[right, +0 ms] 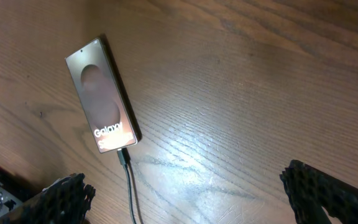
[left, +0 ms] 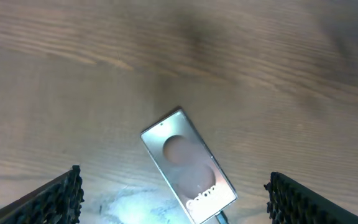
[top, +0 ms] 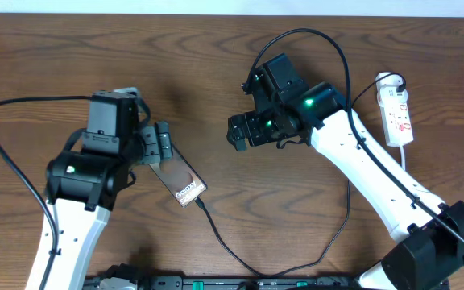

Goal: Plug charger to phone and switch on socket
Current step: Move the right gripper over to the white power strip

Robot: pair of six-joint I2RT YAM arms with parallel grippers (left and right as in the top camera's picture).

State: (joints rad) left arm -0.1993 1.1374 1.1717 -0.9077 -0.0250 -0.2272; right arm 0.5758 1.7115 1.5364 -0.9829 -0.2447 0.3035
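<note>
The phone (top: pixel 182 182) lies flat on the wooden table, with white "Galaxy" text on its face. It also shows in the left wrist view (left: pixel 188 166) and the right wrist view (right: pixel 102 97). The charger cable (top: pixel 232 252) runs from the phone's lower end; its connector tip (right: pixel 123 155) sits in the phone's port. The white socket strip (top: pixel 398 117) lies at the far right. My left gripper (left: pixel 174 202) is open, above the phone's upper end. My right gripper (right: pixel 188 193) is open and empty over bare table, right of the phone.
The charger cable loops along the table's front edge and up toward the right arm (top: pixel 346 209). A black cord with a black plug (top: pixel 389 80) sits at the socket's far end. Arm bases stand at the front left and front right.
</note>
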